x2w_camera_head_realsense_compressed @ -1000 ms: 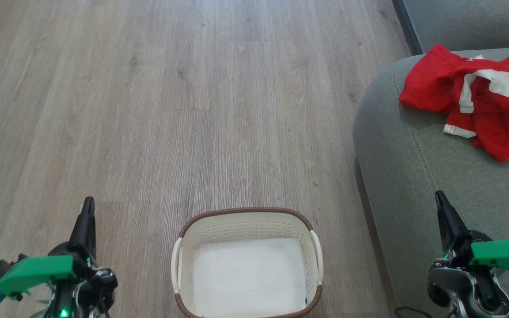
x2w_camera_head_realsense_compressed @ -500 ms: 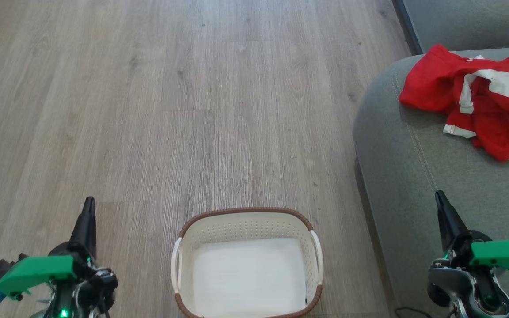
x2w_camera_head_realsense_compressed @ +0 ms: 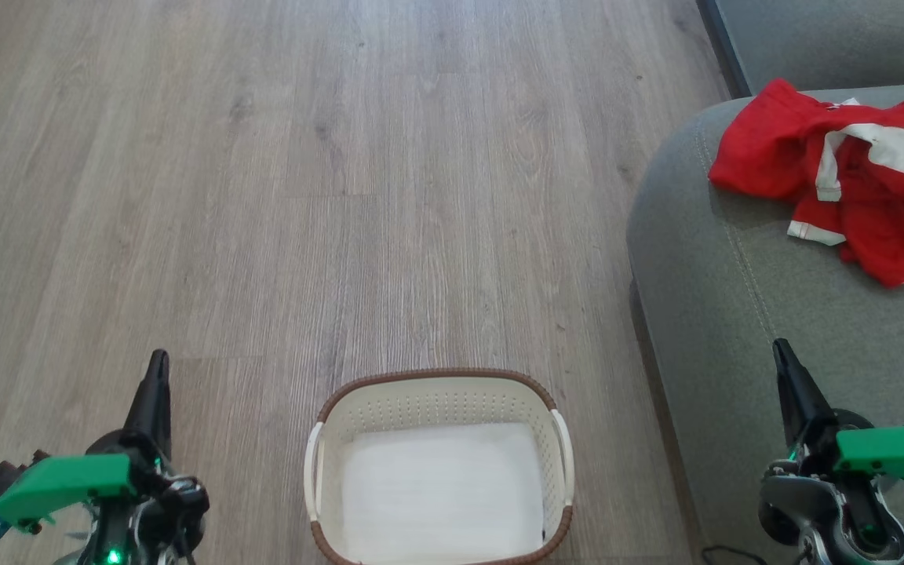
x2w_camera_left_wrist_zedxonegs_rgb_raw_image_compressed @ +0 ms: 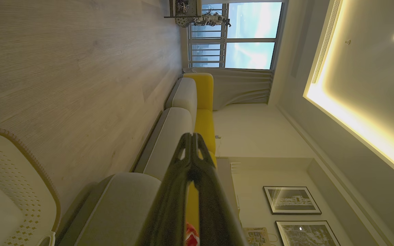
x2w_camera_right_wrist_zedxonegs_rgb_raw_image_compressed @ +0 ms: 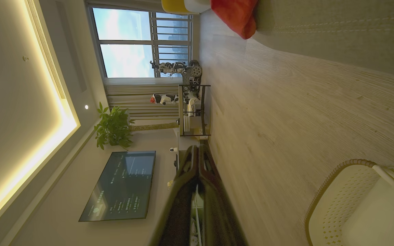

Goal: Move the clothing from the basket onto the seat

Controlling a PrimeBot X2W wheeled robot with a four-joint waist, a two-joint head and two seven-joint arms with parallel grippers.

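The red clothing (x2w_camera_head_realsense_compressed: 844, 176) with white panels lies in a crumpled heap on the grey-green seat (x2w_camera_head_realsense_compressed: 742, 290) at the upper right; its edge (x2w_camera_right_wrist_zedxonegs_rgb_raw_image_compressed: 238, 13) stops short of the seat's rounded side. The cream basket (x2w_camera_head_realsense_compressed: 438, 392) with a brown rim stands on the floor at the bottom centre, holding no garments, only its white bottom. My left gripper (x2w_camera_head_realsense_compressed: 156, 369) is shut at the lower left, left of the basket, holding nothing. My right gripper (x2w_camera_head_realsense_compressed: 783, 357) is shut at the lower right, over the seat's front, also holding nothing. Both pairs of fingers (x2w_camera_left_wrist_zedxonegs_rgb_raw_image_compressed: 192, 143) (x2w_camera_right_wrist_zedxonegs_rgb_raw_image_compressed: 197, 153) meet at the tips.
Wood-look floor (x2w_camera_head_realsense_compressed: 342, 196) stretches wide ahead and left of the basket. A dark cable end (x2w_camera_head_realsense_compressed: 723, 555) lies by the seat's base. Across the room stand a wall screen (x2w_camera_right_wrist_zedxonegs_rgb_raw_image_compressed: 120, 186), a potted plant (x2w_camera_right_wrist_zedxonegs_rgb_raw_image_compressed: 113, 128) and a metal rack (x2w_camera_right_wrist_zedxonegs_rgb_raw_image_compressed: 192, 109) by the window.
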